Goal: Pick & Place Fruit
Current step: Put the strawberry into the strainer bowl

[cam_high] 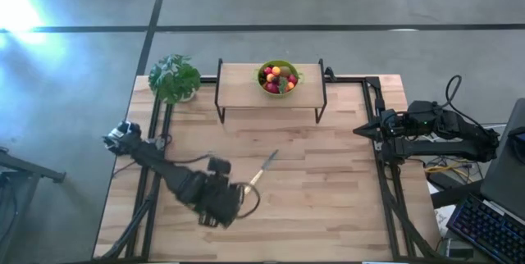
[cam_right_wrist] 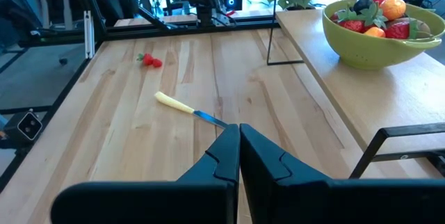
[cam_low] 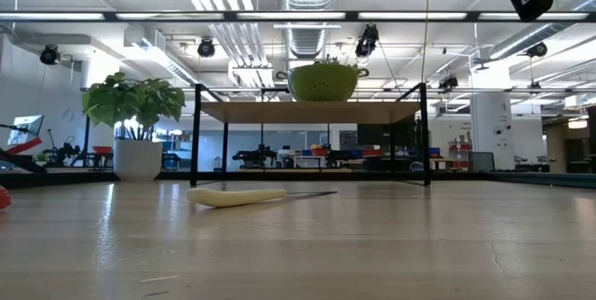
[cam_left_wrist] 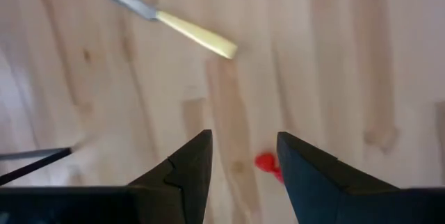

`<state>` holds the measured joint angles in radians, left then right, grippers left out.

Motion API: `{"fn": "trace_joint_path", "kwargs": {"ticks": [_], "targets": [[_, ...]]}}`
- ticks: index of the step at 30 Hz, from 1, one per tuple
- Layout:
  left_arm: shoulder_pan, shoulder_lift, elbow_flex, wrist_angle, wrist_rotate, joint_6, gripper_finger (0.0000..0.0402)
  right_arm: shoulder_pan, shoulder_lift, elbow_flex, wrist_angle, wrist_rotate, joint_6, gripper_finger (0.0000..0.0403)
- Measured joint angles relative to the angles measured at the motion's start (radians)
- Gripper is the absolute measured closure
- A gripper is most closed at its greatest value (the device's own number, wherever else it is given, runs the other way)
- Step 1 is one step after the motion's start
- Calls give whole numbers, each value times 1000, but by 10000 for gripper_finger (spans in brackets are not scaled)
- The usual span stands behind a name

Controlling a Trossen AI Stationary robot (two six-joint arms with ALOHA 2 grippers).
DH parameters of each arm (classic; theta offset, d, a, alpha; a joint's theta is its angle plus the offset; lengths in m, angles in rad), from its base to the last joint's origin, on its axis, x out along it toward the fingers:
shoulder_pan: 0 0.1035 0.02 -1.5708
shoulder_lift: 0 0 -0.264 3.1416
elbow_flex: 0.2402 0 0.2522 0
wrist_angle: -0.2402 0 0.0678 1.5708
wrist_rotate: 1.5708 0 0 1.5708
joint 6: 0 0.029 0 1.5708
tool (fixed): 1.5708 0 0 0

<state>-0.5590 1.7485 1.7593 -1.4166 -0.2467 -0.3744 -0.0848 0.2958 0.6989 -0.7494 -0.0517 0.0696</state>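
Observation:
A green bowl of red, orange and dark fruit stands on a raised wooden shelf at the table's far middle; the right wrist view shows the bowl too. Two small red strawberries lie together on the tabletop toward the near left, the same strawberries seen from the right. My left gripper hangs open above them, pointing steeply down, clear of the table; the berries show just inside one fingertip. From above, the left gripper hides the berries. My right gripper waits shut at the table's right edge.
A pale-handled knife lies on the table's middle, just beyond my left gripper, the same knife ahead of the fingers. A potted plant stands at the far left corner. The shelf's black legs stand on the table.

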Motion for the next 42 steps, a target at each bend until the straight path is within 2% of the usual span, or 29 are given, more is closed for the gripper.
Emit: {"fn": "trace_joint_path", "kwargs": {"ticks": [7,17,26,28,33,42], "targets": [[-162,0,-30,6,0,-25,234,0,0,0,0,0,0,394],[-288,0,-135,29,-2,-339,234,0,0,0,0,0,0,394],[-299,0,-313,102,12,-562,234,0,0,0,0,0,0,394],[-297,0,-345,109,35,-664,234,0,0,0,0,0,0,394],[-289,-1,-395,139,54,-1029,234,0,0,0,0,0,0,394],[-282,-1,-447,187,49,-1226,234,0,0,0,0,0,0,394]]}}
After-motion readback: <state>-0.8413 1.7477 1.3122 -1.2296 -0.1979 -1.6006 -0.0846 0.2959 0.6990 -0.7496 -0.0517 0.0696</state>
